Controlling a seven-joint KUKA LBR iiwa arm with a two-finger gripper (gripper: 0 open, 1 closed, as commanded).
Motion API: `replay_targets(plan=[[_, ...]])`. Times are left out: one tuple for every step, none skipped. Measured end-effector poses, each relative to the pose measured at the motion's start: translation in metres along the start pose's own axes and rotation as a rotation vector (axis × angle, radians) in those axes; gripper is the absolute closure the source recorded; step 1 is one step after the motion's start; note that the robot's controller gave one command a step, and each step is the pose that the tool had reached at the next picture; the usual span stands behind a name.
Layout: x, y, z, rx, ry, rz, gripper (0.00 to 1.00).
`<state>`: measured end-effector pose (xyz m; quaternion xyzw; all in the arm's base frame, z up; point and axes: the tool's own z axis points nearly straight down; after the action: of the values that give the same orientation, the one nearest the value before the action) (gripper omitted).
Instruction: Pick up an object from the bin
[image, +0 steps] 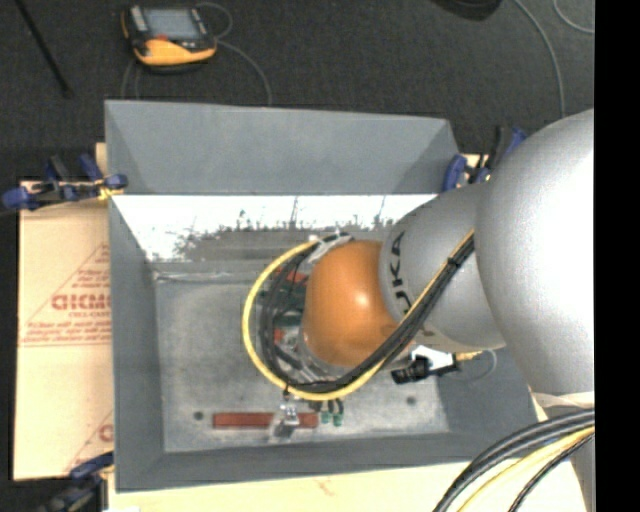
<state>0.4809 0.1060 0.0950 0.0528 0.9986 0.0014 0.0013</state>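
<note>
Gripper (288, 420) sits low near the front wall of your bin (150, 350), a little left of the middle, and the arm (500, 260) comes across from the right. Its orange cover (345, 300) and the yellow cable (252, 305) looped round it block your view of the tool, so you cannot tell whether it is apart or together. Beside the tip lies 1 flat reddish-brown bar (240, 421), stretched along the front wall with the gripper tip crossing it near its right end. Just right of the tip you see small green bits (333, 414) on the floor.
</note>
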Motion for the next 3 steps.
replay_targets(plan=[[-0.002,-0.001,0.017,0.002,0.001,-0.009,0.00],[0.003,0.031,0.017,0.018,0.010,-0.384,1.00],[0.003,0.031,0.017,0.017,0.010,-0.383,1.00]])
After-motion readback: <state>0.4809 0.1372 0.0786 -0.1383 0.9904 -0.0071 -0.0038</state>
